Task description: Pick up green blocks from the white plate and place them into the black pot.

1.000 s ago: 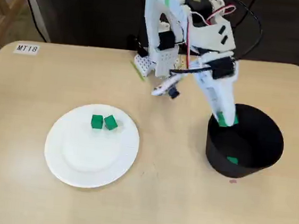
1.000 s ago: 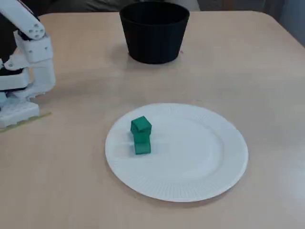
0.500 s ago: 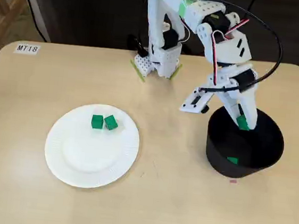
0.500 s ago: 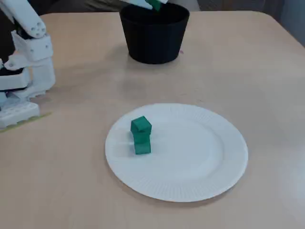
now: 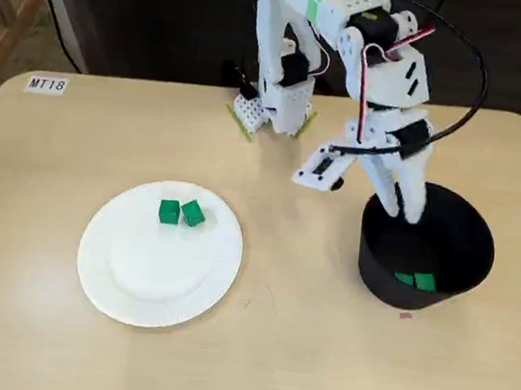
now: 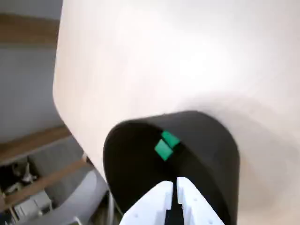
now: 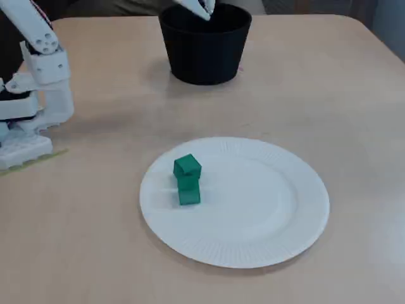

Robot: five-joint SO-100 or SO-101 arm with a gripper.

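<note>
The black pot (image 5: 428,245) stands at the right in a fixed view and holds two green blocks (image 5: 404,278) (image 5: 425,281). My gripper (image 5: 404,208) hangs over the pot's far-left rim, fingertips almost together with nothing between them. The wrist view looks down past the gripper (image 6: 173,183) into the pot (image 6: 213,150) at the two blocks (image 6: 162,150) (image 6: 170,139). Two more green blocks (image 5: 169,212) (image 5: 193,213) lie on the white plate (image 5: 154,277). From the other side these blocks (image 7: 187,166) (image 7: 188,191) touch on the plate (image 7: 253,209), with the pot (image 7: 204,47) behind and the gripper (image 7: 204,7) above it.
The arm's white base (image 5: 274,113) is clamped at the table's far edge; it is also at the left (image 7: 28,126) in the other fixed view. A label reading MT18 (image 5: 47,84) is stuck at the far-left corner. A small pink mark (image 5: 405,315) lies in front of the pot.
The green block I held over the pot has dropped in and lies beside the first one. The gripper has shifted slightly left and its fingers have come together empty.
</note>
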